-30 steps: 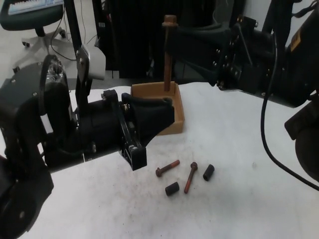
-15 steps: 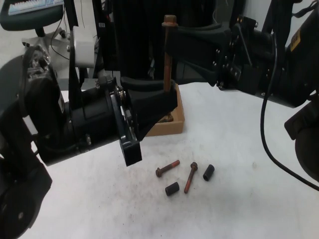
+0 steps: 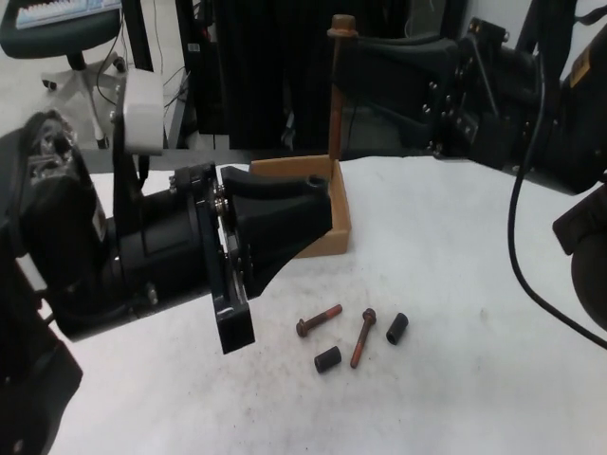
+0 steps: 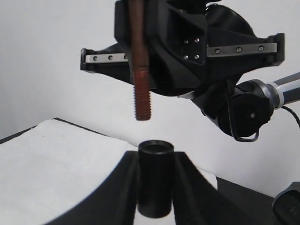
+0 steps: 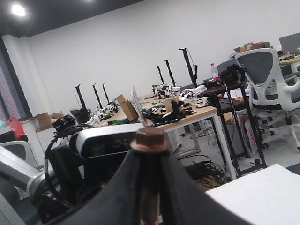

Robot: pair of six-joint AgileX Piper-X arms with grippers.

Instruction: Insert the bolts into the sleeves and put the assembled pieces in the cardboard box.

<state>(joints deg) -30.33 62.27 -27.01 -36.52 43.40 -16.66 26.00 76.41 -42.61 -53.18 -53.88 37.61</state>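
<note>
left gripper [image 4: 155, 161] pinches sleeve [image 4: 155, 187] | right gripper [image 5: 149, 164] pinches bolt [image 3: 335, 95], upper centre of high view | risk: off-centre tip catches sleeve rim

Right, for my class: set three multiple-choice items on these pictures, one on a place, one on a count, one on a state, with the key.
1. Where is the tip of the right gripper's bolt?
A. inside the sleeve
B. just above the sleeve's opening, apart
C. against the sleeve's side

2. How many loose bolts lie on the bench?
A. two
B. one
C. four

3. The left gripper is:
A. open
B. shut on a bolt
C. shut on the sleeve

Key: 1 B, a gap shows between thread and opening; 2 A, two lie there; 3 C, its fingers clamp the upright sleeve.
</note>
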